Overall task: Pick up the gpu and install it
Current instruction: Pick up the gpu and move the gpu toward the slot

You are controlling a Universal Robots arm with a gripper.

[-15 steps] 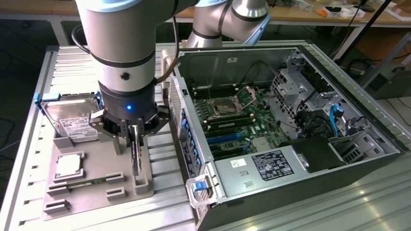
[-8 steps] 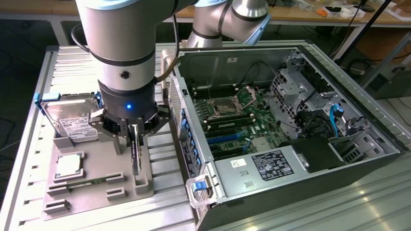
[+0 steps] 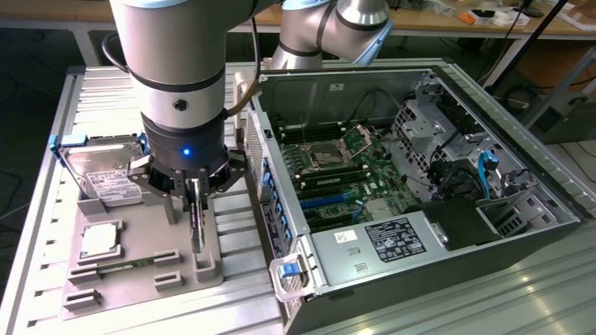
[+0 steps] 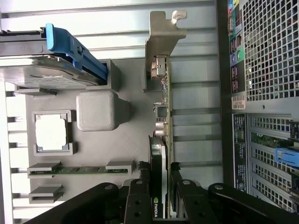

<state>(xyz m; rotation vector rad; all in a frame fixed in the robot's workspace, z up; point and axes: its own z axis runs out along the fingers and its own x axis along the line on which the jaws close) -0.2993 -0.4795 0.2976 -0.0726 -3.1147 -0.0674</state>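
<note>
1. A grey parts tray (image 3: 139,276) is set on the ribbed tabletop (image 3: 42,230). A hard drive (image 3: 105,176) with a blue rail, a square processor (image 3: 100,239) and a narrow green memory stick (image 4: 77,170) are seated in it.
2. An open computer case (image 3: 484,272) is laid just beside the tray, on the exterior view's right, with its motherboard (image 3: 340,174) exposed. The case's perforated rear wall is seen close alongside the gpu.
3. The hand (image 3: 195,206) is held low over the tray and is pinched onto the gpu (image 3: 197,237), one finger pressed against each flat face.
4. The gpu is held upright and edge-on, between the hard drive and the case. Its silvery bracket (image 4: 163,46) is at the end far from the hand.
5. Whether the card's lower edge rests in the tray's holder or is clear of it cannot be told. The part of the card between the fingers is covered.
</note>
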